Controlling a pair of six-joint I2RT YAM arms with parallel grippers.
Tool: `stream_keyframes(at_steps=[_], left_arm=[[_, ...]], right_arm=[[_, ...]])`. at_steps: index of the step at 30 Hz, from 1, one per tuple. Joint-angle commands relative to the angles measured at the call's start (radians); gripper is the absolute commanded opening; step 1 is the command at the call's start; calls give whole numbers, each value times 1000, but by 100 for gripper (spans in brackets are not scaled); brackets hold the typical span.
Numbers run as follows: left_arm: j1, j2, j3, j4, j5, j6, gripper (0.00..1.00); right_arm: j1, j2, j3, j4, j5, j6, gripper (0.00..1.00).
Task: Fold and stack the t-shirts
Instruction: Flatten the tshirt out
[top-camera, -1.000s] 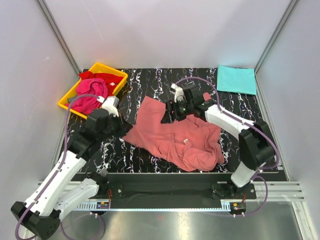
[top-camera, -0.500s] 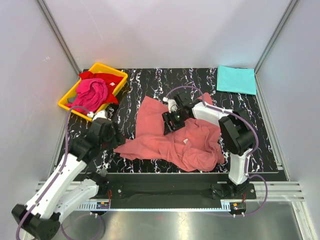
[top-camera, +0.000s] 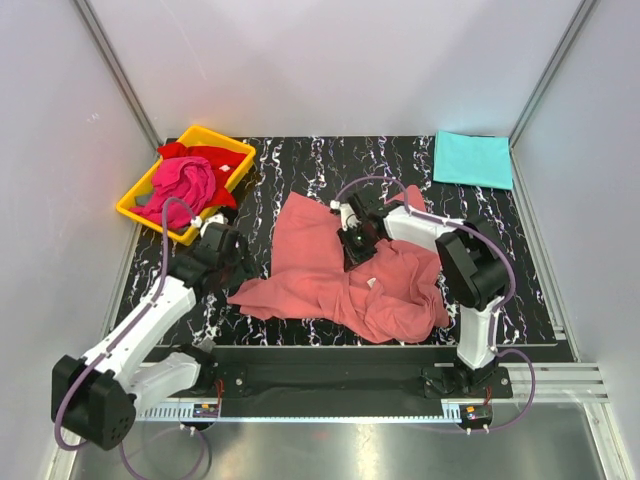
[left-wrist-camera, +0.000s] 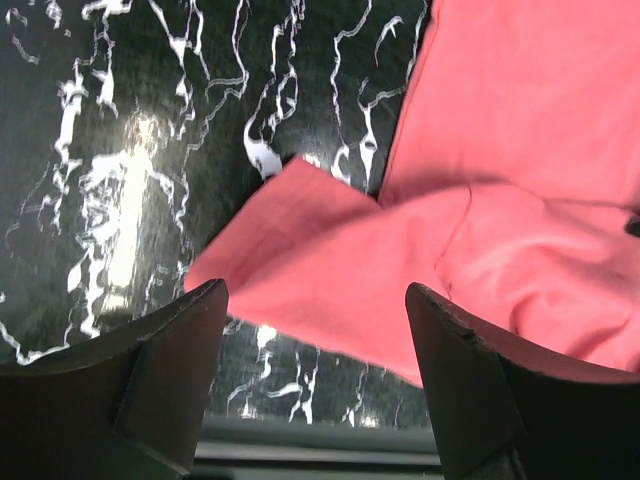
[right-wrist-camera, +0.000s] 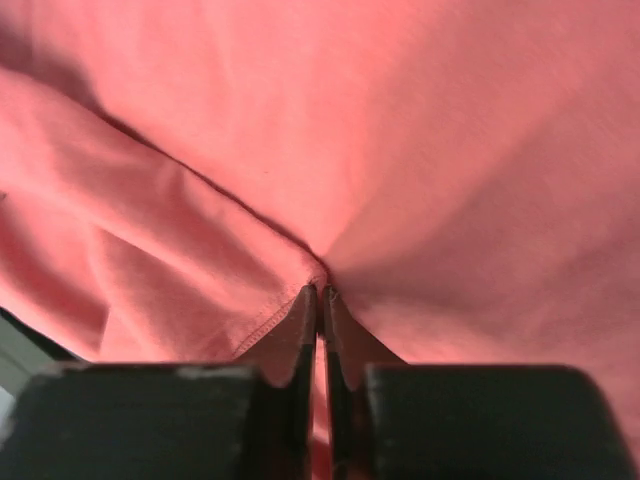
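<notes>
Salmon-pink t-shirt (top-camera: 330, 270): lies crumpled and partly spread in the middle of the table, its near right part bunched into folds, one pointed corner reaching out toward the left arm.
Right gripper (right-wrist-camera: 321, 298): down on the middle of the shirt, fingers pressed almost together and pinching a raised fold of the salmon-pink t-shirt where a stitched hem meets the crease.
Left gripper (left-wrist-camera: 315, 300): fingers spread wide and holding nothing; it hangs over the shirt's left corner, which lies flat on the table in the gap between the two fingers. Whether the fingers touch the cloth cannot be told.
Turquoise t-shirt (top-camera: 472, 158): folded into a flat rectangle at the far right corner of the table, well apart from both arms.
Magenta t-shirt (top-camera: 182, 188): heaped in the tray, lying inside its near rim.
Red t-shirt (top-camera: 205, 156): in the same tray, on the far side of the magenta one and touching it.
Yellow tray (top-camera: 236, 150): at the far left corner of the table, set at an angle.
Table (top-camera: 290, 170): black with white marbling.
</notes>
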Motion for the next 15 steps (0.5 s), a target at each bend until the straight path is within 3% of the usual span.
stream_keyframes(at_steps=[1, 5, 10, 15], left_arm=[[23, 28, 48, 103, 51, 54, 77], [23, -13, 99, 103, 36, 126, 77], [23, -4, 214, 64, 36, 186, 75], [23, 4, 208, 76, 106, 194, 75]], right_arm=[[9, -111, -16, 7, 106, 47, 0], [8, -278, 42, -65, 198, 134, 0], [6, -430, 103, -287, 402, 278, 0], [-7, -505, -50, -476, 624, 519, 0]])
